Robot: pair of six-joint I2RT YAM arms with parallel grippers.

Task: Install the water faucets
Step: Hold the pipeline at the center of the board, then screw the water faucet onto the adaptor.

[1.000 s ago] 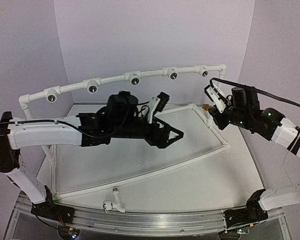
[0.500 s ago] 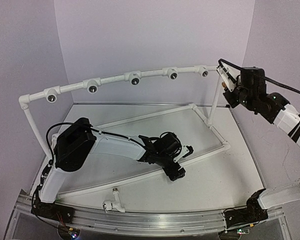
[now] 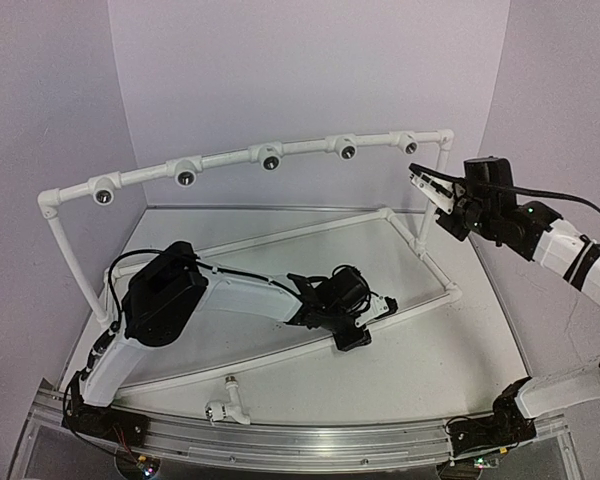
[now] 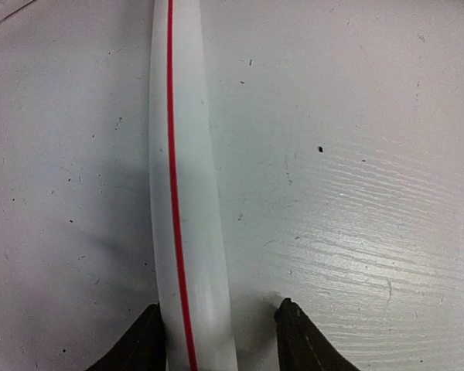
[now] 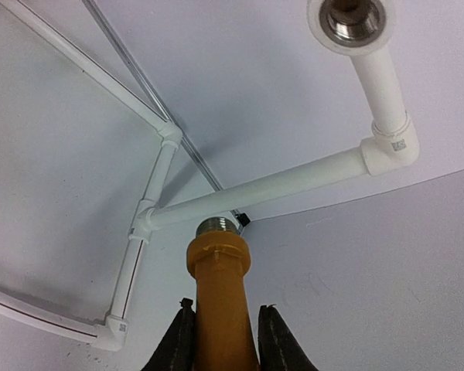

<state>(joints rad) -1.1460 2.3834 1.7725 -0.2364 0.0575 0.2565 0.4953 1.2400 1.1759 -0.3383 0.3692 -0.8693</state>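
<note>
**Installation of the water faucets, early stage.** The yellow-orange plastic faucet (image 5: 219, 270), a short body with a metal threaded end, is held in the right gripper (image 5: 223, 325), whose jaws are closed narrowly on its body. It is carried in the air at the far right of the scene. Its thread points up toward the white pipe frame (image 3: 230, 157) and stands apart from the nearest round socket (image 5: 348, 17), with which it is not yet lined up.

The white plastic faucet (image 3: 225, 405), a small bent spout, lies untouched at the near edge of the pale surface (image 3: 430, 350), well apart from both grippers.

The left gripper (image 4: 220, 321) is lowered over the frame's low white pipe with a thin red line (image 4: 187, 193). Its jaws stand partly apart astride that pipe, one finger against it and a gap showing at the other, so no firm clamp is judged.

No container proper is present. The five sockets along the raised rail act as the receptacles, and all five are seen dark and unfilled. The end socket shows only its own metal thread inside.

Progress is judged slight: neither faucet is seated. The yellow-orange one has to be aligned and screwed in, and the white one has to be fetched and fitted.
</note>
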